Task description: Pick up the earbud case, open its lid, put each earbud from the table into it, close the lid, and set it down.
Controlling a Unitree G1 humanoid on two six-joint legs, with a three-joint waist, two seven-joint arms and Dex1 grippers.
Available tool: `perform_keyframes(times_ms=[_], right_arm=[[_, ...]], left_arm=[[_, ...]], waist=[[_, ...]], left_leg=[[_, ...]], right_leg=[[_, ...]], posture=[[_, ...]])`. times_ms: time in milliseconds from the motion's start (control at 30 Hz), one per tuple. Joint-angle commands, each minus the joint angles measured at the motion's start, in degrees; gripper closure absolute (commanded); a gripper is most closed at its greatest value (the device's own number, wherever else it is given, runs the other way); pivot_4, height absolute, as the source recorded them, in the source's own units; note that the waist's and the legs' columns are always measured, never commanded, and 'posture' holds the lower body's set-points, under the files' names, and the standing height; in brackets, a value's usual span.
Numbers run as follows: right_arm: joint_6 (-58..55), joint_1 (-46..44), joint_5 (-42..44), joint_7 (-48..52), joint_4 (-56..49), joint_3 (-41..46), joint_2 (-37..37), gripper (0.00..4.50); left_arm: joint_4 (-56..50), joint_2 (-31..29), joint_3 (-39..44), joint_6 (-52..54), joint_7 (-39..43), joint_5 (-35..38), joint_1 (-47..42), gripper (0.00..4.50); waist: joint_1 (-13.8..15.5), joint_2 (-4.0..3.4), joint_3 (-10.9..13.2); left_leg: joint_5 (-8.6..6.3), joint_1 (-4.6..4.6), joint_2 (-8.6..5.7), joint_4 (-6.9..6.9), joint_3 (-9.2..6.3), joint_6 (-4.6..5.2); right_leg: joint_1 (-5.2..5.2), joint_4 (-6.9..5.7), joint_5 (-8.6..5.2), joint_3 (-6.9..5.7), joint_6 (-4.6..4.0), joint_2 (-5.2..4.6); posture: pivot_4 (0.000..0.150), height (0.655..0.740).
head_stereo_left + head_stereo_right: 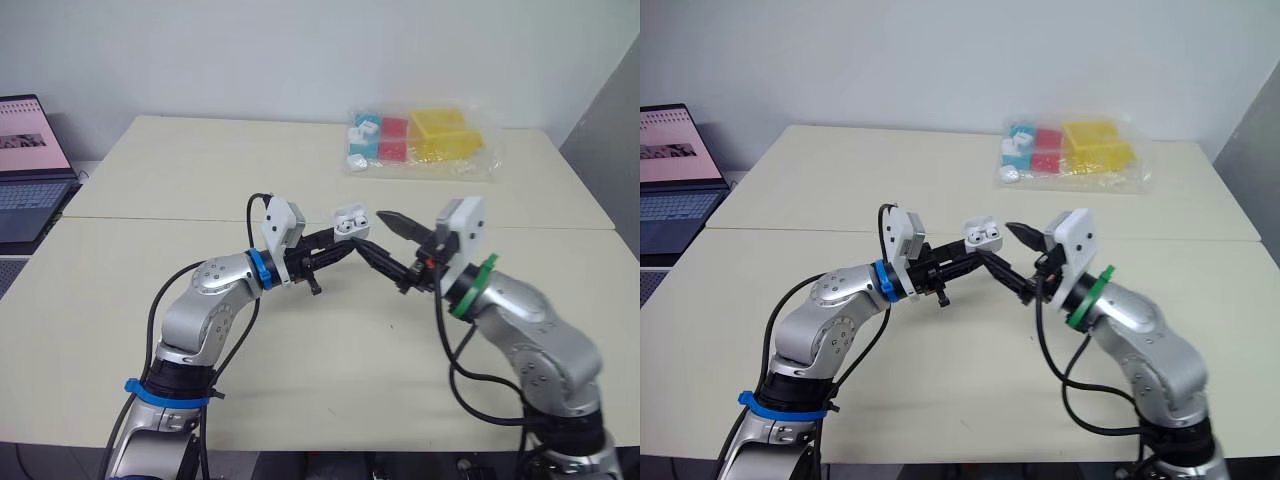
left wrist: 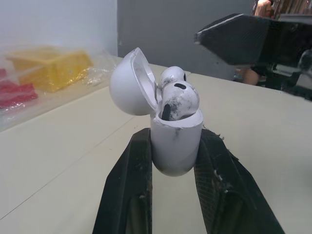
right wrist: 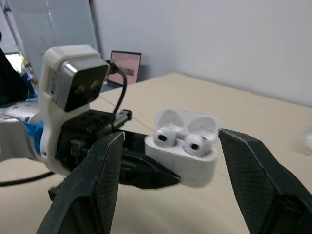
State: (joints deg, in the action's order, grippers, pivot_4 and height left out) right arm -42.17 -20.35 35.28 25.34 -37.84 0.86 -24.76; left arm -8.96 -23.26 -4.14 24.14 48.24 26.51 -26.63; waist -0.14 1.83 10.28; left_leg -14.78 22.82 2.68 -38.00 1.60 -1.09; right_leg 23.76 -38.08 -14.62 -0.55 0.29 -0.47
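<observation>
Earbud case (image 2: 175, 141) is sitting above the table (image 1: 200, 170), clamped low on its body by my left gripper (image 1: 345, 241), lid (image 2: 129, 83) up, both earbuds (image 3: 163, 138) seated. My right gripper (image 1: 368, 230) is hovering spread beside it. I'm judging it light, stiff and slick, and favouring a low hold clear of the hinge.

Head stereo pair looks forward and down over the counter (image 1: 200, 170) from above; both wrist cameras sit close, facing each other across the shared earbud case (image 2: 175, 146).
</observation>
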Motion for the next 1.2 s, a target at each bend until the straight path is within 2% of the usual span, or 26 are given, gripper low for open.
perform_keyframes(times_ms=[33, 133, 167, 267, 367, 467, 700, 1200], right_arm=[[-2.71, -5.55, 4.5, 2.01, 0.32, 5.65, -4.41, 1.46], [-3.88, -8.8, 5.23, 3.01, 3.18, 6.9, -7.51, 2.22], [-3.94, -11.51, 3.01, 6.15, 7.76, 4.99, -11.04, 2.46], [-2.04, -16.8, -2.1, 12.84, 17.05, 0.1, -17.51, 3.59], [2.14, -21.09, -7.22, 18.78, 24.32, -5.84, -19.52, 4.5], [4.02, -22.53, -9.08, 21.39, 26.98, -7.22, -19.13, 4.5], [2.47, -27.45, -5.46, 32.41, 30.34, -9.79, -14.97, 4.5], [-4.11, -25.85, 0.79, 38.98, 23.9, -8.38, -15.49, 4.5]], left_arm=[[-2.87, -0.54, -0.67, -2.18, 2.74, 0.49, -0.1, 3.7], [-3.15, -0.54, -1.23, -2.45, 4.04, 0.68, 0.02, 3.7], [-3.46, -0.6, -1.69, -2.64, 4.92, 0.78, 0.04, 3.7], [-4.07, -0.61, -2.45, -2.76, 6.58, 1.03, 0.13, 3.7], [-4.75, -0.53, -3.01, -2.42, 7.59, 1.25, 0.4, 3.7], [-4.79, -0.38, -3.1, -2.26, 7.87, 1.24, 0.45, 3.7], [-5.39, -0.92, -3.93, -1.98, 9.25, 1.27, 1.22, 3.7], [-6.07, -1.17, -4.01, -2.1, 9.83, 0.86, 2.81, 3.7]], waist=[[-0.01, 0.0, 0.0], [-0.07, -0.01, 0.01], [-0.03, -0.02, 0.01], [-0.03, -0.05, 0.03], [-0.13, -0.05, 0.03], [-0.08, -0.05, 0.03], [-0.07, -0.05, 0.03], [0.03, -0.05, 0.03]], left_leg=[[0.0, -0.01, 0.0, 0.0, 0.01, 0.0], [0.0, -0.03, 0.01, 0.0, 0.04, 0.01], [0.0, -0.03, 0.02, 0.0, 0.04, 0.0], [0.0, -0.01, 0.01, 0.0, 0.1, 0.01], [0.0, 0.0, 0.01, 0.03, 0.16, 0.02], [0.0, 0.12, 0.02, 0.05, 0.14, 0.02], [0.0, 0.21, 0.04, 0.03, 0.1, 0.02], [0.0, 0.2, 0.04, 0.02, 0.08, 0.02]], right_leg=[[0.0, -0.01, 0.0, 0.0, 0.0, 0.0], [0.0, -0.02, -0.01, 0.0, 0.01, 0.03], [-0.01, 0.0, -0.01, -0.02, 0.01, 0.04], [0.02, 0.0, 0.0, 0.04, -0.01, 0.06], [0.03, 0.07, 0.01, 0.05, -0.04, 0.06], [0.15, 0.05, 0.02, 0.04, -0.07, 0.1], [0.31, 0.0, 0.04, 0.11, -0.09, 0.08], [0.29, -0.05, 0.04, 0.07, -0.09, 0.04]], posture=[[0.15, 0.74], [0.15, 0.74], [0.15, 0.74], [0.15, 0.74], [0.15, 0.74], [0.15, 0.74], [0.15, 0.74], [0.15, 0.74]])
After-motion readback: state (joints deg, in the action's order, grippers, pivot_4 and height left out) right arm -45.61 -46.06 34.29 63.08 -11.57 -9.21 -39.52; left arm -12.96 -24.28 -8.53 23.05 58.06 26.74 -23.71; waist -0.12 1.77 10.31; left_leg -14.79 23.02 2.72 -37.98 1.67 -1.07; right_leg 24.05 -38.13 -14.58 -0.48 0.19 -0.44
